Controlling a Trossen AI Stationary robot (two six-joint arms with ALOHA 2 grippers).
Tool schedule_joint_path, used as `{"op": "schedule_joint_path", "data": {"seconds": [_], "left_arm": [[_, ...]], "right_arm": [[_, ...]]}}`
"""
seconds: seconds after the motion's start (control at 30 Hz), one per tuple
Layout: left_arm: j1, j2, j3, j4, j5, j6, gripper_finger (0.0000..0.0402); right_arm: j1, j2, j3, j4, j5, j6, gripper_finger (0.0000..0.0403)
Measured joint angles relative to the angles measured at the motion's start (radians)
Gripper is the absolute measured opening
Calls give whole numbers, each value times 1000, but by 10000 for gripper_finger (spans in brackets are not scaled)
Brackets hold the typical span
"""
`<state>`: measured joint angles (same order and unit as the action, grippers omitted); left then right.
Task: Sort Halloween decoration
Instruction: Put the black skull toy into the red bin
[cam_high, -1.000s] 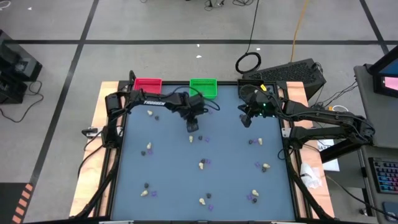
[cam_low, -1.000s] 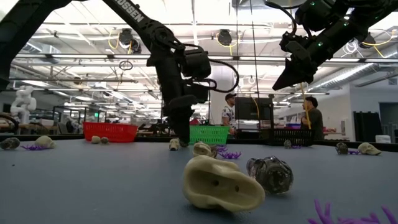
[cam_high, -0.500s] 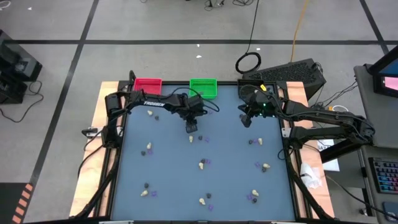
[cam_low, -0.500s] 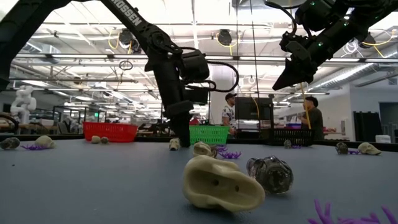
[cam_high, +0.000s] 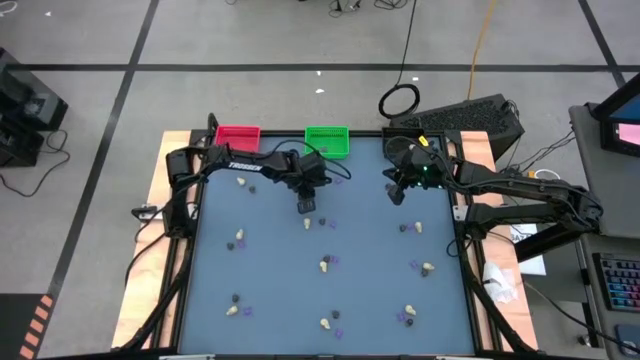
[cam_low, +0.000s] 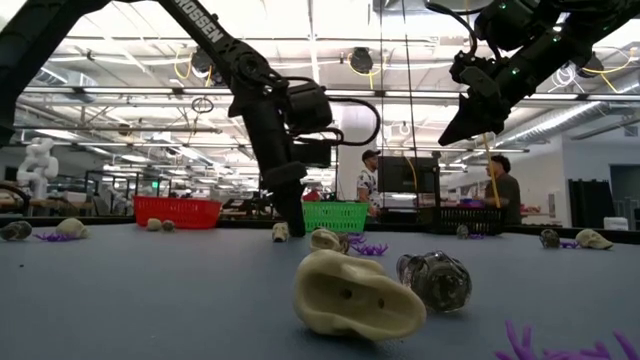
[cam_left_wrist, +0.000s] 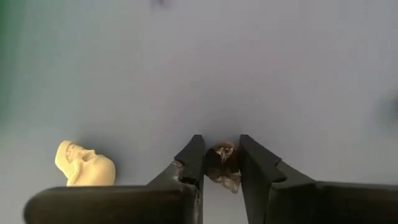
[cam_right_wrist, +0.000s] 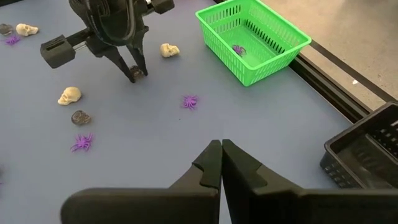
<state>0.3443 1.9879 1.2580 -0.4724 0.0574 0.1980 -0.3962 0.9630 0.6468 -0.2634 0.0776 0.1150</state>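
Left wrist view: my left gripper (cam_left_wrist: 222, 163) pinches a dark skull trinket (cam_left_wrist: 222, 164) between both fingers, down on the blue table (cam_high: 370, 240), a cream skull (cam_left_wrist: 84, 165) just beside. My right gripper (cam_right_wrist: 221, 163) hovers closed, empty, near the green bin (cam_right_wrist: 252, 32).

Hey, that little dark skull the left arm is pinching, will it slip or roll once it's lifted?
The dark skull looks glossy and rounded, so it may well squirm between the left gripper jaws. Only its sides are pinched, so it could twist. It seems small and probably light, so if dropped it would likely roll on the smooth table.
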Motion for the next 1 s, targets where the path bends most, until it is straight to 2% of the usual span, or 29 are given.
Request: {"op": "schedule_joint_path", "data": {"seconds": [0.27,0.57,0.77,0.87,1.0], "left_arm": [[4,-12,36,-56,1,27,42],[52,-117,38,-148,5,28,1],[83,-138,38,-211,15,25,0],[87,-138,38,-250,15,25,14],[86,-138,38,-300,15,45,57]], "right_arm": [[0,0,0,-2,0,0,0],[3,0,-1,-3,0,0,0],[13,0,-1,-3,1,1,0],[21,0,-1,-3,1,2,0],[32,0,-1,-3,1,2,0]]}}
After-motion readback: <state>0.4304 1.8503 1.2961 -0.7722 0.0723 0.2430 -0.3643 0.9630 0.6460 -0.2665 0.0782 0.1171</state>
